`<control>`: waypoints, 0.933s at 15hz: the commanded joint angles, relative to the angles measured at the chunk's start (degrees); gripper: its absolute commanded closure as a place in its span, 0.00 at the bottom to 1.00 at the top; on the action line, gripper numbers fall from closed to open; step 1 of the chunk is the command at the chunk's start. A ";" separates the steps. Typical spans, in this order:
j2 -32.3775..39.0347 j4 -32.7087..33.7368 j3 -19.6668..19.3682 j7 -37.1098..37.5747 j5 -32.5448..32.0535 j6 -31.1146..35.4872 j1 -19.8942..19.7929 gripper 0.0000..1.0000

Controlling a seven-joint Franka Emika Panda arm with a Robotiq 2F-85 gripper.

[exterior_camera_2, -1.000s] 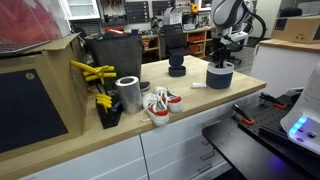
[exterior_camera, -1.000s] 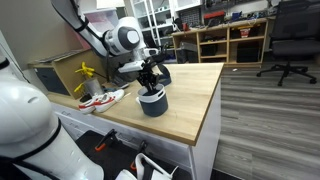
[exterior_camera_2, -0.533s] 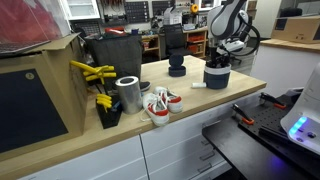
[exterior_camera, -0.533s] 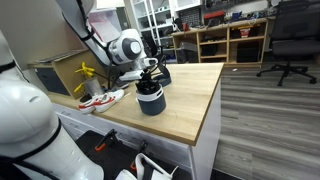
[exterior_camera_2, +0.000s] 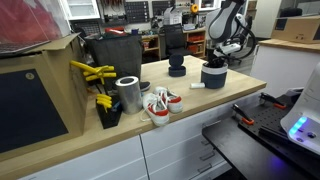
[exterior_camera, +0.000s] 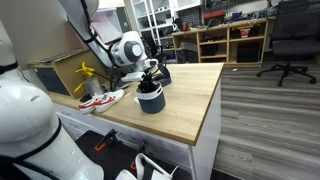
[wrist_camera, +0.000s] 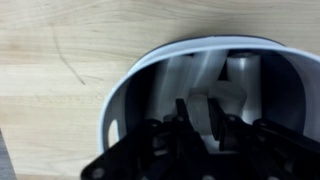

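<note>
Wrist view: the fingers [wrist_camera: 183, 118] are down inside the dark pot [wrist_camera: 118, 100]; I cannot tell how far apart they are. The pot stands mid-worktop [wrist_camera: 50, 40], with the shoes [exterior_camera: 102, 99] farther along. I'd work centred, clear of the rim.

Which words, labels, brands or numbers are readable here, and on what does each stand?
None can be read.
The dark pot under the gripper shows no print.
The shoes and the metal can bear no legible mark.
Items on the back shelves are too small and blurred.
</note>
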 commanded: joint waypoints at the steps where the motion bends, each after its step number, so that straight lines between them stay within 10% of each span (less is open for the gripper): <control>1: 0.67 0.44 -0.50 -0.95 1.27 0.18 0.83 0.96; 14: -4.50 1.81 -2.13 -5.15 1.03 -12.57 -0.84 0.94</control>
